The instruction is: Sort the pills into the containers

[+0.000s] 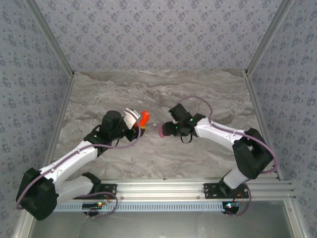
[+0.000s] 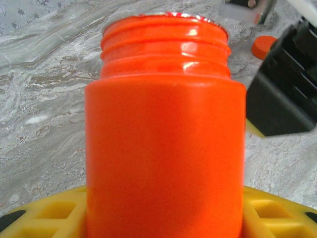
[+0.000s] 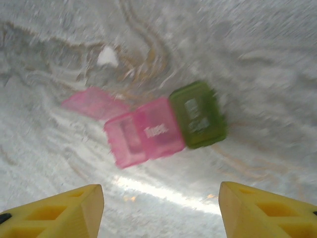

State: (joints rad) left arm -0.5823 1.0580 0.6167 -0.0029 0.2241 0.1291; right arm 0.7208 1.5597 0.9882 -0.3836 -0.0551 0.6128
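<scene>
Left hand [image 1: 134,120] pinches the uncapped orange bottle [image 2: 166,148]. An orange cap [image 2: 262,46] lies on the tabletop [image 2: 44,99] at the bottle's 2 o'clock. Right hand [image 3: 159,193] is spread, holding nothing, above the containers [image 3: 166,128]. The pink compartment [image 3: 143,136] has its lid open, with the green compartment [image 3: 198,115] at its 3 o'clock. A white pill [image 3: 107,57] lies at the containers' 11 o'clock.

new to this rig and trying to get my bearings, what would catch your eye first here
The bright orange bottle, cap off, is clamped in the left gripper near the middle of the marbled table. Just right of it, the joined pink and olive-green containers lie on the table under the open right gripper; that wrist view is blurred.
</scene>
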